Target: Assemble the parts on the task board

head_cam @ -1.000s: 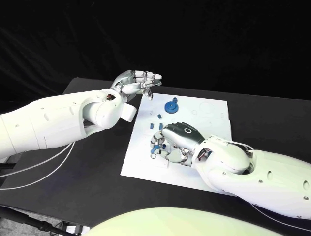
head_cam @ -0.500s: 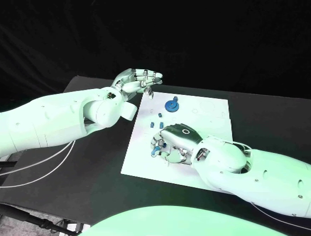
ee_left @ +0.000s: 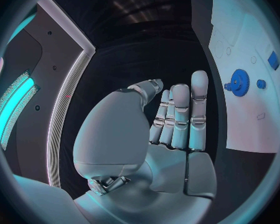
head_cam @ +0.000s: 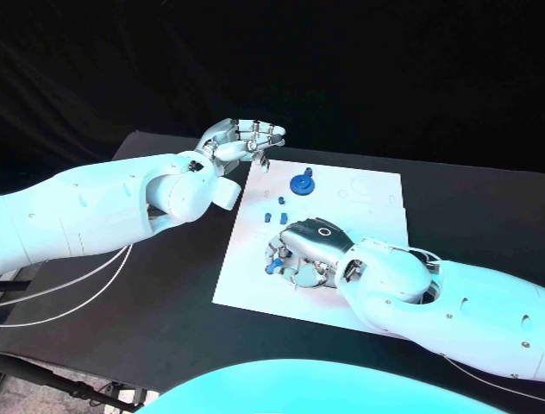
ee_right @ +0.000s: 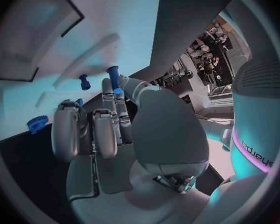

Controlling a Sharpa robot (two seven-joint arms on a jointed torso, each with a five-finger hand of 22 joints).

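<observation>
The right hand [head_cam: 308, 250] is covering part of the task board [head_cam: 360, 207], hiding whichever small blue parts [head_cam: 272, 268] are lying beneath its fingers.

White task board [head_cam: 360, 226], blue parts [head_cam: 301, 184], black table [head_cam: 148, 285], silver fingers [ee_left: 179, 109]

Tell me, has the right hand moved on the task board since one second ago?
Yes, slightly. The right hand has shifted a little toward the board's near-left corner, judged against the blue gear on the task board.
</observation>
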